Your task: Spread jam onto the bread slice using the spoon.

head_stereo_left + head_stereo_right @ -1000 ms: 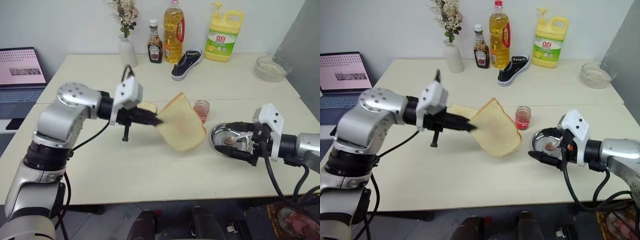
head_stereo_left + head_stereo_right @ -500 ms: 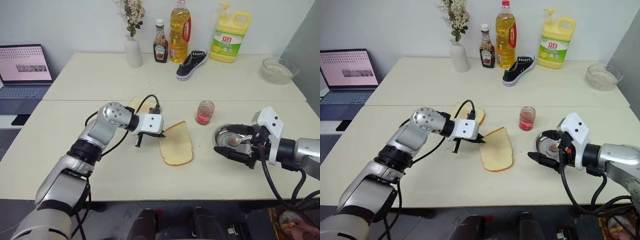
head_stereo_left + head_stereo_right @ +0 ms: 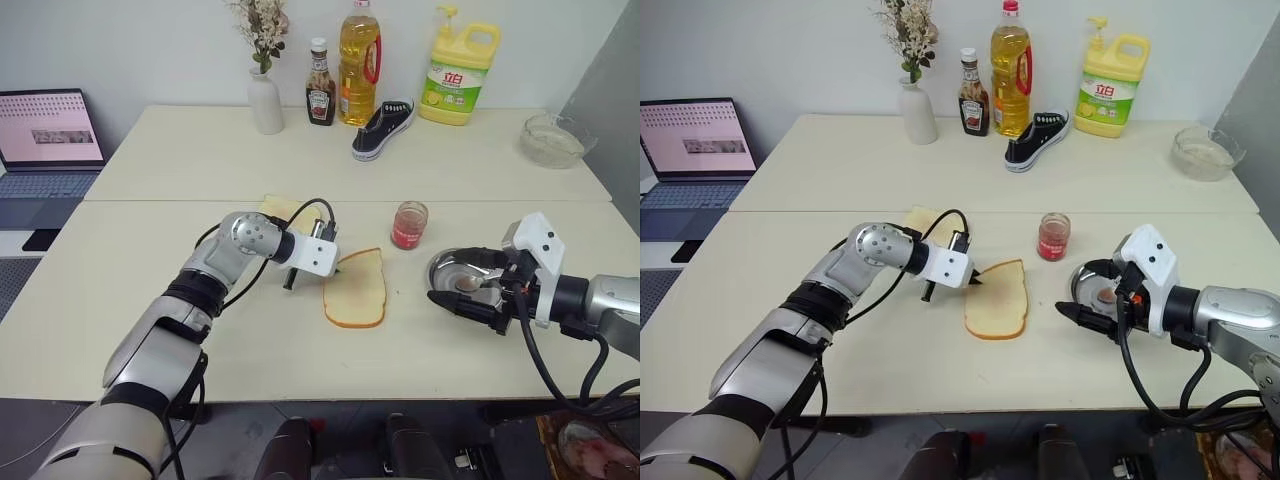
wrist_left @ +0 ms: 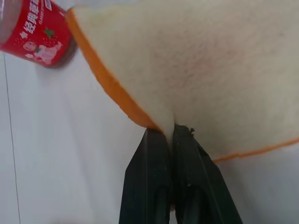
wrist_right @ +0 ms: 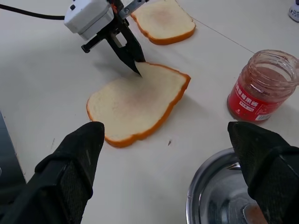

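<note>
One bread slice [image 3: 354, 288] is lying flat on the counter [image 3: 250, 350], with the left claw [image 5: 135, 65] pinching its corner nearest the second slice [image 5: 163, 21], fingers all but closed. Releasing cleanly calls for parting the fingers before withdrawing, so the slice is not dragging. The jam [image 3: 408, 224] is standing just beyond the slice, the steel bowl [image 3: 455, 275] beside it holding the spoon [image 3: 480, 283]. The right claw [image 3: 455, 283] is hovering fully spread over the bowl, holding nothing
</note>
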{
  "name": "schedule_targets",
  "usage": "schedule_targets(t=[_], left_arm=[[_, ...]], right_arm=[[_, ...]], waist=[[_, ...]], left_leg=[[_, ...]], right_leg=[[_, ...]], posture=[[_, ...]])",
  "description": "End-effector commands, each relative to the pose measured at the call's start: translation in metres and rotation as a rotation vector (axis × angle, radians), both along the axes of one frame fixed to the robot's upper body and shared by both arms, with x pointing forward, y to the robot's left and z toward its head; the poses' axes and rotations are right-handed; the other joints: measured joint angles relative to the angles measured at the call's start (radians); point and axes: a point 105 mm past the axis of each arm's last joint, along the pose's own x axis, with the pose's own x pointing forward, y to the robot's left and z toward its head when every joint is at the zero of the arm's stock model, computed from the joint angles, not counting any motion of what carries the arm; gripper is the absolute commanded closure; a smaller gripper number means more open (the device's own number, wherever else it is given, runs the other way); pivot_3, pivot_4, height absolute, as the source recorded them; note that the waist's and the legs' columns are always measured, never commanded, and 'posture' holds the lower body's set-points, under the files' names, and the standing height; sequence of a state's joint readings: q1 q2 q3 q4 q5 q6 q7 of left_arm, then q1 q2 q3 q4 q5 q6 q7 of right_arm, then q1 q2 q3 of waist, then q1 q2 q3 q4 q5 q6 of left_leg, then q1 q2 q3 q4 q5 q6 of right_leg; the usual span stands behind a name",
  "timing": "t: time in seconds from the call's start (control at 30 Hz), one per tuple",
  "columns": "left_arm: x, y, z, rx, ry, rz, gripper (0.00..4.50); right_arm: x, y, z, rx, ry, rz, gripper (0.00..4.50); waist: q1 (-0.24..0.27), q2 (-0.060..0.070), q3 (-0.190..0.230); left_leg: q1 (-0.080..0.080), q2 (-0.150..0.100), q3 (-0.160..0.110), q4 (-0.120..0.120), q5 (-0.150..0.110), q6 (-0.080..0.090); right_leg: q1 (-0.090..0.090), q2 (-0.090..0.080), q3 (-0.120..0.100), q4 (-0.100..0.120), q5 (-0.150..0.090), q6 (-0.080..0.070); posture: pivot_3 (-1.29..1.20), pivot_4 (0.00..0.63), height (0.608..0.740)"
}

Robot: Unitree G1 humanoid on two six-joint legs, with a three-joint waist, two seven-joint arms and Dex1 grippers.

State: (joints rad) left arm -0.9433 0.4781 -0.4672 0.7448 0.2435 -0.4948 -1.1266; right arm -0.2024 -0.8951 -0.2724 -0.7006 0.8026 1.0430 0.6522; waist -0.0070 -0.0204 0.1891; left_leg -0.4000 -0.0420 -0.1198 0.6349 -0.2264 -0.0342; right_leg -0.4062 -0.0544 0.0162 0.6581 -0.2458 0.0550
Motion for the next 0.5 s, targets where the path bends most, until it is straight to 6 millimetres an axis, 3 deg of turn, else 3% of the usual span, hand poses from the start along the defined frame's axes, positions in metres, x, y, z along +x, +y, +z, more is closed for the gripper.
schedule_targets(t=[0.03,0.3,0.4,0.5], left_arm=[[0.004,-0.003,0.016,-0.037,-0.038,-0.008,3.51],[0.011,0.015,0.03,-0.03,-0.037,0.054,1.03],[0.021,0.031,0.058,-0.05,-0.11,0.118,0.03],[0.019,0.029,0.076,-0.141,-0.145,0.124,0.01]], right_arm=[[0.0,-0.001,0.005,-0.014,-0.035,0.002,0.0],[0.001,-0.008,0.005,-0.016,-0.036,-0.021,0.0],[0.007,-0.028,0.007,0.0,-0.046,-0.114,0.0],[0.011,-0.045,0.006,0.044,-0.054,-0.215,0.0]], waist=[[0.0,0.0,0.0],[-0.002,0.0,0.0],[-0.002,0.0,0.0],[-0.001,0.0,0.0]], left_leg=[[0.0,0.0,0.0,0.0,0.0,0.0],[0.0,0.0,0.0,0.0,0.0,0.0],[0.0,0.0,0.0,0.0,0.0,0.0],[0.0,0.0,-0.001,0.0,0.0,0.0]], right_leg=[[0.0,0.0,0.0,0.0,0.0,0.0],[0.0,0.0,0.0,0.001,0.0,0.0],[0.0,0.0,0.0,0.001,0.0,0.0],[0.0,0.0,0.0,0.001,0.0,0.0]], posture=[[0.0,0.15,0.74],[0.0,0.15,0.74],[0.0,0.15,0.74],[0.0,0.15,0.74]])
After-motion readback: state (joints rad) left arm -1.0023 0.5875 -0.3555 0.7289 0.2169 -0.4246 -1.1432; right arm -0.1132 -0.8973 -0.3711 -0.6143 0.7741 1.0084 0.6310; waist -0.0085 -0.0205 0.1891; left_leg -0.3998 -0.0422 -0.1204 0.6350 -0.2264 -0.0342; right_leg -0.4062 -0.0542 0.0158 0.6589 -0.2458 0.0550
